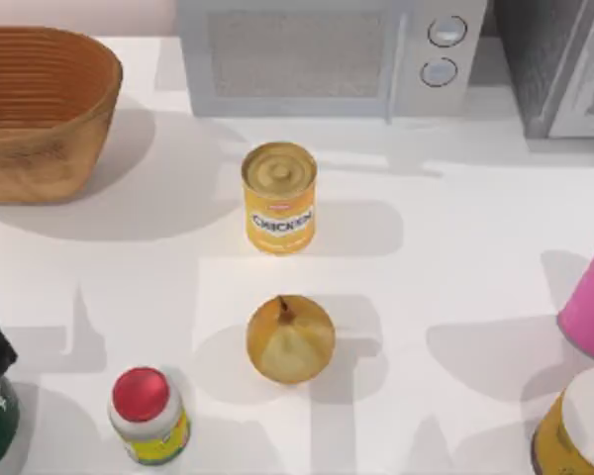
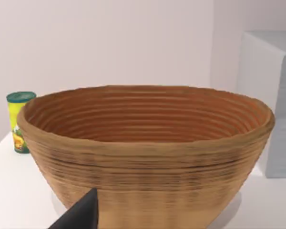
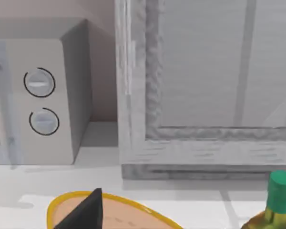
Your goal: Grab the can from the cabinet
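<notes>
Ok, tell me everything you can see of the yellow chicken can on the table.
The can is a short yellow cylinder with a ribbed, gold-looking metal lid and a label reading CHICKEN. It stands upright on the white table, in the open, in front of the microwave and behind the onion. Nothing touches it but the table.

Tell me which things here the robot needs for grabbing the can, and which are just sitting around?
For the job:
- chicken can, upright on the table, not inside anything
- cabinet, at the table's back right, beside the microwave

Just sitting around:
- onion
- wicker basket
- microwave
- red-capped jar
- pink container
- green-capped bottle
- green-lidded canister
</notes>
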Controlling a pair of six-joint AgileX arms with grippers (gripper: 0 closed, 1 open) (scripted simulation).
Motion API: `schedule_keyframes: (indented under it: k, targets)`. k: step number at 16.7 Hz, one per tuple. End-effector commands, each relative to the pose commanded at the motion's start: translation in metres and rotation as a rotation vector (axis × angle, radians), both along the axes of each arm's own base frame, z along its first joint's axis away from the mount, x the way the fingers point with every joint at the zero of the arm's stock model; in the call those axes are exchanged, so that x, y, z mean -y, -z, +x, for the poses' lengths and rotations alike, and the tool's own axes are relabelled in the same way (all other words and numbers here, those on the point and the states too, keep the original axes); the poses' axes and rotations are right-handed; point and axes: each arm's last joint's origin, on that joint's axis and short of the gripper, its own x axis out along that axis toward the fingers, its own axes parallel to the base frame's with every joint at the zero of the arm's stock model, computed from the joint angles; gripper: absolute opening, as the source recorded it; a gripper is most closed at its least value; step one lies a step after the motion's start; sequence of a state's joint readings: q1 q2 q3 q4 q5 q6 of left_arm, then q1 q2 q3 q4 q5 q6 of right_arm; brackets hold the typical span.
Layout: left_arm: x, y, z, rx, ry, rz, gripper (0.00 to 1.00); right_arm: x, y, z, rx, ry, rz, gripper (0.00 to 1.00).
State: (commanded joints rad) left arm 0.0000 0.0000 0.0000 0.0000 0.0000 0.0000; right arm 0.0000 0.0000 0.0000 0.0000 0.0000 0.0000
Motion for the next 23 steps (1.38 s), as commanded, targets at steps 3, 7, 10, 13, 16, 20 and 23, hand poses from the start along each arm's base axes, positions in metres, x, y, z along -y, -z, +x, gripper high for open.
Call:
schedule_keyframes:
  k: [3,7,10,13,16,20,23]
  targets:
    - [0.000,0.000,0.000,0.000,0.000,0.000,1.00,0.000,-0.003,0.000,0.001,0.001,0.000,1.00]
    - [0.000,0.000,0.000,0.000,0.000,0.000,1.00,-0.001,-0.041,0.000,0.002,0.010,0.001,1.00]
    - [0.000,0.000,0.000,0.000,0.000,0.000,1.00,-0.003,-0.092,0.005,-0.004,0.011,0.001,1.00]
    - [0.000,0.000,0.000,0.000,0.000,0.000,1.00,-0.007,-0.152,0.020,-0.015,0.009,-0.001,1.00]
    - [0.000,0.000,0.000,0.000,0.000,0.000,1.00,-0.014,-0.212,0.044,-0.022,0.004,-0.002,1.00]
    - [0.000,0.000,0.000,0.000,0.000,0.000,1.00,-0.026,-0.281,0.086,-0.021,0.000,-0.004,1.00]
    - [0.000,0.000,0.000,0.000,0.000,0.000,1.00,-0.036,-0.318,0.116,-0.012,-0.001,-0.003,1.00]
